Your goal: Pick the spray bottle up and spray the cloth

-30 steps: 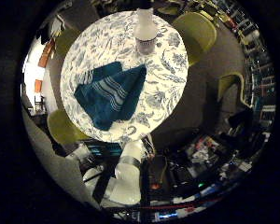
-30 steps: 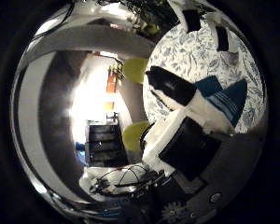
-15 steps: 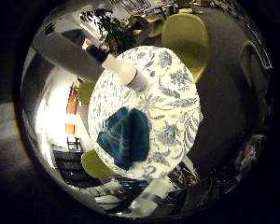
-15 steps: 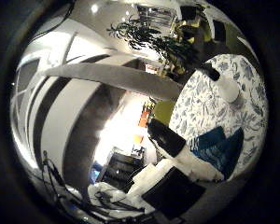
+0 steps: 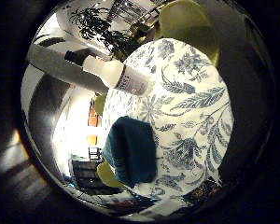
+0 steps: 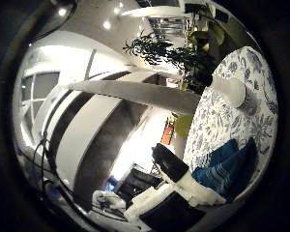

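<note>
The spray bottle [image 5: 115,74] stands upright on the floral tablecloth [image 5: 191,116], nozzle end away from the table. The teal cloth [image 5: 130,156] lies near it. The hand [image 6: 183,186] holds nothing; its finger reaches out straight.

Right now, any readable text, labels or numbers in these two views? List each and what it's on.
No text can be quoted.
Spray bottle: its label carries dark print, too small and blurred to read.
Floral tablecloth: leaf and flower pattern only, no lettering.
Teal cloth: no tag or print visible.
Hand: no markings visible on what shows.
Room behind: no legible signs or numbers.
</note>
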Motion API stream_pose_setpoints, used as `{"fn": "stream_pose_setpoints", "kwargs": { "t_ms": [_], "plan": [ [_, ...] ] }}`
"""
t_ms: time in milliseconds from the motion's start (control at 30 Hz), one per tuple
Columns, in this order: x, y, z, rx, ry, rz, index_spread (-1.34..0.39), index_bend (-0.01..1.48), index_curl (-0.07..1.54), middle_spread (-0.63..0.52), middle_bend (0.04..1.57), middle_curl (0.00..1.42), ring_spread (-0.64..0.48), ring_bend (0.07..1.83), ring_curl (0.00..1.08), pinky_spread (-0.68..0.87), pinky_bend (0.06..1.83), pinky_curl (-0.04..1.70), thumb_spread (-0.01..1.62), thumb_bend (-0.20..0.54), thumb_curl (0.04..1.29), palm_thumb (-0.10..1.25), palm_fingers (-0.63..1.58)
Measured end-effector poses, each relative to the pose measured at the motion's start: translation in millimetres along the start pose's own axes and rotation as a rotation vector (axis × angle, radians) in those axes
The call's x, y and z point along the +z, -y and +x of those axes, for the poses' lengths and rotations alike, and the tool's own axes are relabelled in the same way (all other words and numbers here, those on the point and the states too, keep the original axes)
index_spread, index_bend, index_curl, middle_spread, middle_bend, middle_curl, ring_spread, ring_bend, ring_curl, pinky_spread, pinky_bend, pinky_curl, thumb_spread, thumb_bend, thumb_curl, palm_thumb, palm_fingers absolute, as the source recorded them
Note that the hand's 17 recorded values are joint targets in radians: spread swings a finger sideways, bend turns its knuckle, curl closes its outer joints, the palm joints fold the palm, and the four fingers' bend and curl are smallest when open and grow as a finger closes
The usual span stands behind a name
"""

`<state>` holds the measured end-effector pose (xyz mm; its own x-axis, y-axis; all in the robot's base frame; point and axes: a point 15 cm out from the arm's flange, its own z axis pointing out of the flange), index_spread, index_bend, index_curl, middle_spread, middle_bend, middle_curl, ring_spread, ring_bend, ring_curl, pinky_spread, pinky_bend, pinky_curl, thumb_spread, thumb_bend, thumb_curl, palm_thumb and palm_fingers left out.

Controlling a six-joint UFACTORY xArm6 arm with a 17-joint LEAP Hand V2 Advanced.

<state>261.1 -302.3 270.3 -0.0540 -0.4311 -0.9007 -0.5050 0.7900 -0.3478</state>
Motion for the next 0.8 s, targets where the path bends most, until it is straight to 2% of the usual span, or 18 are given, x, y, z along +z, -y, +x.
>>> {"fn": "stream_pose_setpoints", "kwargs": {
  "t_ms": [267, 800],
  "plan": [
    [21.3, 11.2, 21.9, 0.002, -0.044, -0.006, -0.16, 0.15, 0.28, 0.17, 0.28, 0.36, 0.21, 0.41, 0.29, 0.35, 0.48, 0.24, 1.09, -0.022, 0.36, 0.62, 0.04],
    [88.6, 48.6, 15.4, -0.031, 0.003, -0.027, -0.15, 0.15, 0.27, 0.16, 0.28, 0.36, 0.21, 0.39, 0.28, 0.36, 0.41, 0.28, 1.08, -0.022, 0.36, 0.62, 0.10]
  ]
}}
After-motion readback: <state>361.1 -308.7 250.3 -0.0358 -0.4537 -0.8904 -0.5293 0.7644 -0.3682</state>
